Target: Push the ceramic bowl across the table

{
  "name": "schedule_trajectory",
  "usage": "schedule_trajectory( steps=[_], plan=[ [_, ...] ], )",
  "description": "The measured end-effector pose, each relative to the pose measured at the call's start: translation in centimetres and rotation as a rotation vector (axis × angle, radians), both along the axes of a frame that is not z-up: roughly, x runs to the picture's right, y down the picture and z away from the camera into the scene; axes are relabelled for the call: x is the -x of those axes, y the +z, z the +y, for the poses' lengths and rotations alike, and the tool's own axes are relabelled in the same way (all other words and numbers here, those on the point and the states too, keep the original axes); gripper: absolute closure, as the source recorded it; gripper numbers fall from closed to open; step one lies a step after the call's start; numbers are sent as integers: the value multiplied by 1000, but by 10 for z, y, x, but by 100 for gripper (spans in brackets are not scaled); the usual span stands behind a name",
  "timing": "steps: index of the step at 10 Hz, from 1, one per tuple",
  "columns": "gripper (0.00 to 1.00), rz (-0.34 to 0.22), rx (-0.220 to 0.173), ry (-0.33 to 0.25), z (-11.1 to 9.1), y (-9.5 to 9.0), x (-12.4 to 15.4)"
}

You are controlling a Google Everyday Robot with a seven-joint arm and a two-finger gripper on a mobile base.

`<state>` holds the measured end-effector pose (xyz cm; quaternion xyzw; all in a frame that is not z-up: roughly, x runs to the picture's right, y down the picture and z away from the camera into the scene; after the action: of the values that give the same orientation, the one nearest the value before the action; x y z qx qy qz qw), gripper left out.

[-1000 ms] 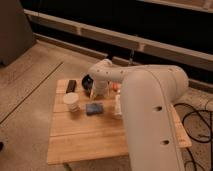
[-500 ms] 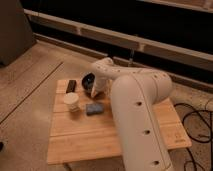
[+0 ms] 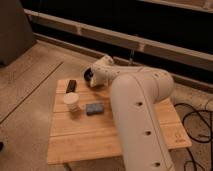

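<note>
The ceramic bowl (image 3: pixel 88 76) shows only as a dark rounded patch at the far edge of the table (image 3: pixel 85 140), left of centre. My gripper (image 3: pixel 95 75) is right against it on its right side and hides most of it. The white arm (image 3: pixel 142 115) reaches in from the front right and covers the middle and right of the wooden planks.
A cream-white cup (image 3: pixel 72 102) stands on the left part of the table, with a blue-grey sponge (image 3: pixel 94 108) just to its right. A small dark block (image 3: pixel 71 86) lies near the far left corner. Cables (image 3: pixel 197 125) trail on the floor at the right.
The arm's end has shifted a little toward the far edge of the table, and the bowl with it. Cup and sponge have stayed put.
</note>
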<state>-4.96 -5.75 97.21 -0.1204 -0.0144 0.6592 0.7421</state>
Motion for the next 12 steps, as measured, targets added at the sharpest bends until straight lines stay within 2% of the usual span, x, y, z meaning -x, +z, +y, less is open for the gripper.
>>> schedule_trajectory(
  steps=[1,2,4,6,8,10,11,12],
  plan=[
    [35,-24,-49,-6,-1,-9,0],
    [35,-41,-76,3,4,-16,-3],
    [35,-24,-75,41,20,-32,-19],
    [35,52,-55,74,33,-50,-38],
    [35,106,-29,99,46,-52,-45],
    [35,141,33,130,68,-38,-44],
    [35,139,57,126,76,-27,-38],
    [35,118,65,117,75,-18,-28]
  ],
)
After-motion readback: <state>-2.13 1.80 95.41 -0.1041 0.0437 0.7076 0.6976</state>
